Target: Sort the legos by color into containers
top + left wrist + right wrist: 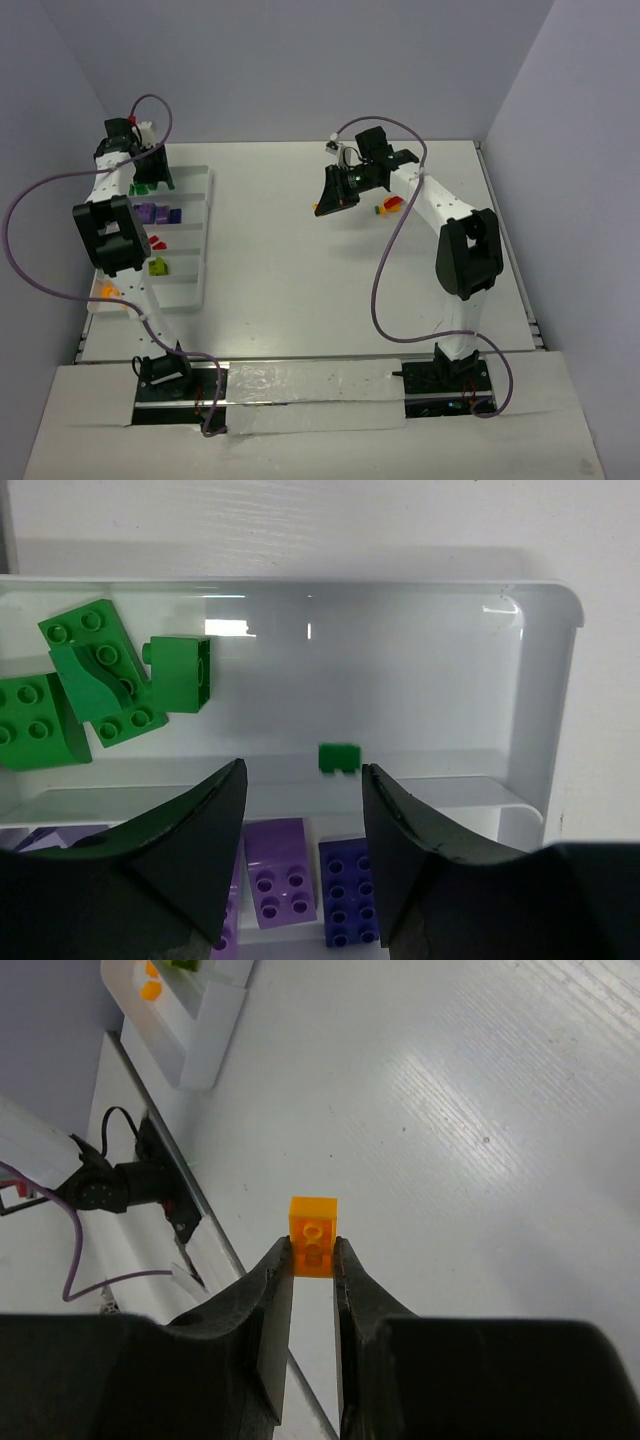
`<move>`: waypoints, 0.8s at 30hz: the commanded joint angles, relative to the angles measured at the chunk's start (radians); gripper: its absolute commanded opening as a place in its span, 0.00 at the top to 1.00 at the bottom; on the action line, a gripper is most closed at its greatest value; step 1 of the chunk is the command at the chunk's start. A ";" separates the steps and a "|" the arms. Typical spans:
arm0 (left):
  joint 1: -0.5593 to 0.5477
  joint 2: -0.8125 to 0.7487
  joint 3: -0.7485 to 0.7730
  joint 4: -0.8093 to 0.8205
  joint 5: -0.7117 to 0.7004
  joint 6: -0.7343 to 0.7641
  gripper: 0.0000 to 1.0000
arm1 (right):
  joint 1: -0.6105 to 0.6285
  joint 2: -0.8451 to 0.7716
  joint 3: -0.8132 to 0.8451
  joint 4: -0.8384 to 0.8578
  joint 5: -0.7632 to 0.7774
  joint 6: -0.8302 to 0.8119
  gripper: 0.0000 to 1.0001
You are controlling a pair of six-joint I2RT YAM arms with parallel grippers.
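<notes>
Left gripper (303,785): jaws stood apart and held nothing, above the end compartment of the tray (545,670).
Small green brick (339,758): lay clear of the jaws, in the same compartment as the dark green bricks (95,680). The purple bricks (280,875) were in the next one.
Right gripper (313,1260): clamped on an orange brick (313,1222), above the table (480,1110).
Loose bricks (390,207): lay on the table near the right gripper.
Procedure: carry the orange brick to the compartment holding orange pieces (106,290). Centre it between the ridges and lower it before release, since a drop from height would likely make it bounce.
Markings: no writing was legible.
</notes>
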 commanded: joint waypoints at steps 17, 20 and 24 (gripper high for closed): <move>-0.005 -0.259 -0.181 0.077 0.656 -0.076 0.48 | 0.062 -0.088 -0.011 0.016 -0.014 -0.120 1.00; -0.028 -0.477 -0.412 0.140 0.913 -0.198 0.44 | 0.093 -0.117 -0.067 0.055 -0.019 -0.195 1.00; -0.078 -0.614 -0.591 0.174 0.957 -0.308 0.44 | 0.138 -0.186 -0.125 0.118 0.103 -0.305 1.00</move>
